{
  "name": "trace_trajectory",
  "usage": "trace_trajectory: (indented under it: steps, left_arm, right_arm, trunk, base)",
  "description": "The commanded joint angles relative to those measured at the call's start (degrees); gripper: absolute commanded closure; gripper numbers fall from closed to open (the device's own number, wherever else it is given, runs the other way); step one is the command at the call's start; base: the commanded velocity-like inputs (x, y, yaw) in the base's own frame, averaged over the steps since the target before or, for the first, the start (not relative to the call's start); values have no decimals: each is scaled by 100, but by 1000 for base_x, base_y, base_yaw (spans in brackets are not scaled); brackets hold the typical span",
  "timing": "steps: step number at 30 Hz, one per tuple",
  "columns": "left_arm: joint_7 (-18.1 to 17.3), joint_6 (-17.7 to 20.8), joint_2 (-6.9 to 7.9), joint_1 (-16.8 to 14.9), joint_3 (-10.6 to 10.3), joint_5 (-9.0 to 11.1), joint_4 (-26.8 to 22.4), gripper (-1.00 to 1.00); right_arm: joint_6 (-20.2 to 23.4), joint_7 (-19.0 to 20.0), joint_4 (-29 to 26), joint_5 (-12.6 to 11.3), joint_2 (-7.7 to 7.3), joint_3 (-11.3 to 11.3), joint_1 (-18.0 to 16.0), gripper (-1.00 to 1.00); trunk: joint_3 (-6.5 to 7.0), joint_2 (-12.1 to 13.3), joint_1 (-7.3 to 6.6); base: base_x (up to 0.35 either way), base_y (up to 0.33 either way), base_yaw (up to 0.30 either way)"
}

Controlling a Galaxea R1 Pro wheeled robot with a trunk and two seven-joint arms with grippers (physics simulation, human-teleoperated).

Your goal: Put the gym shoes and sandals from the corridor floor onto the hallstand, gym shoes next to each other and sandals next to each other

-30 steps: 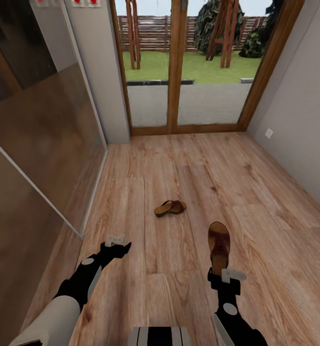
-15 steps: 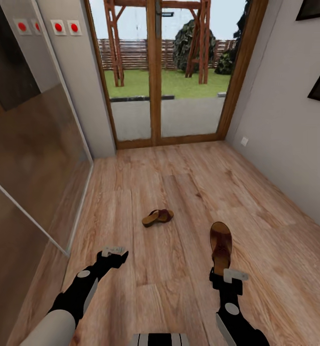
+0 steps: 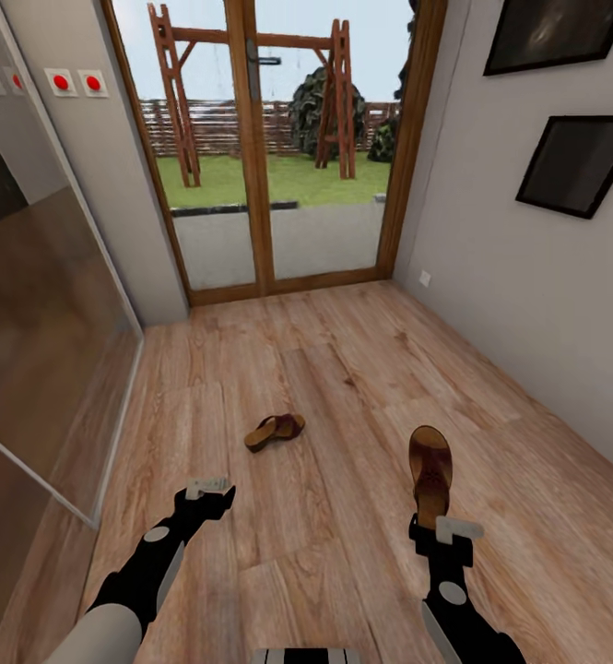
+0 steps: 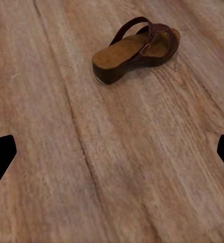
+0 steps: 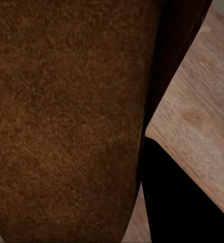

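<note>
A brown sandal [image 3: 275, 431] lies on the wood floor [image 3: 361, 369]. The right gripper [image 3: 432, 527] clamps a second sandal [image 3: 430, 472]; the left gripper [image 3: 209, 492] hangs wide open, empty.

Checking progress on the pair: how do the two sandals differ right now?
The sandal on the floor lies free on the wood planks, ahead of the open left gripper. The held sandal is gripped at one end by the right gripper, pointing away from the robot. Both are brown.
</note>
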Motion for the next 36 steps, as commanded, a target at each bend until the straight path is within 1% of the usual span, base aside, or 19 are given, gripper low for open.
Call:
trace_trajectory:
  steps: [1,17,18,19,22,23,24,25,26,27,29,31,32,33,34,35,36]
  left_arm:
    - [-34,-27,-5,-1,48,-60,0,-100]
    - [17,-34,15,15,58,-66,3,-100]
    - [26,-35,17,15,68,-67,3,-100]
    - [36,-37,20,15,130,-68,3,-100]
    - [40,-37,20,15,160,-68,3,-100]
    - [42,-39,20,15,167,-72,3,-100]
    - [44,-38,21,15,178,-77,3,-100]
    - [47,-38,25,15,179,-77,3,-100]
    - [49,-37,28,15,180,-77,3,-100]
    - [49,-37,29,15,180,-77,3,-100]
    - [49,-37,29,15,180,-77,3,-100]
    - [49,-37,29,15,181,-77,3,-100]
    - [49,-37,29,15,181,-77,3,-100]
    - [49,-37,29,15,181,-77,3,-100]
    - [49,-37,29,15,181,-77,3,-100]
    - [49,-37,29,15,181,-77,3,-100]
    - [49,-37,30,15,181,-77,3,-100]
  right_arm:
    - [-37,-39,3,-73,-5,35,-5,100]
    - [-39,-40,-107,-59,-14,23,-5,100]
    - [-38,-39,-116,-59,-15,22,-5,100]
    - [-38,-39,-150,-59,-41,22,-5,100]
    - [-40,-39,-160,-52,-78,26,-5,100]
    - [-43,-42,-165,-48,-94,27,-5,100]
    - [-31,-29,-134,-60,-382,27,-5,100]
    - [-30,115,-129,-68,-495,24,-5,100]
    - [-25,1174,-121,-92,-776,18,-5,100]
    - [-24,1393,-122,-105,-812,15,-5,100]
    - [-20,2195,-128,-194,-941,-50,-5,100]
    - [-17,2496,-138,-239,-993,-148,-5,100]
    - [-15,2713,-148,-269,-1029,-284,-5,100]
    - [-15,2794,-155,-279,-1042,-362,-5,100]
    - [-14,2912,-165,-295,-1060,-520,-5,100]
    - [-13,2955,-170,-300,-1067,-591,-5,100]
    - [-13,3016,-177,-308,-1074,-710,-5,100]
  trunk:
    - [-3,-2,-1]
    - [-1,-2,-1]
    - [-1,-2,-1]
    - [-1,-2,-1]
    - [-1,-2,-1]
    - [-1,-2,-1]
    - [-1,-2,-1]
    - [-1,-2,-1]
    - [-1,-2,-1]
    - [-1,-2,-1]
    - [-1,-2,-1]
    - [-1,-2,-1]
    - [-1,-2,-1]
    - [-1,-2,-1]
    - [-1,-2,-1]
    - [-1,-2,-1]
    - [-1,-2,-1]
  base:
    - [0,0,-66]
    - [0,0,-10]
    - [0,0,0]
    - [0,0,0]
    - [0,0,0]
    - [0,0,0]
    - [0,0,0]
    - [21,0,0]
    - [171,0,0]
    - [196,0,0]
    - [259,0,0]
    - [294,0,0]
    - [313,0,0]
    - [318,0,0]
    - [326,0,0]
    - [328,0,0]
    - [332,0,0]
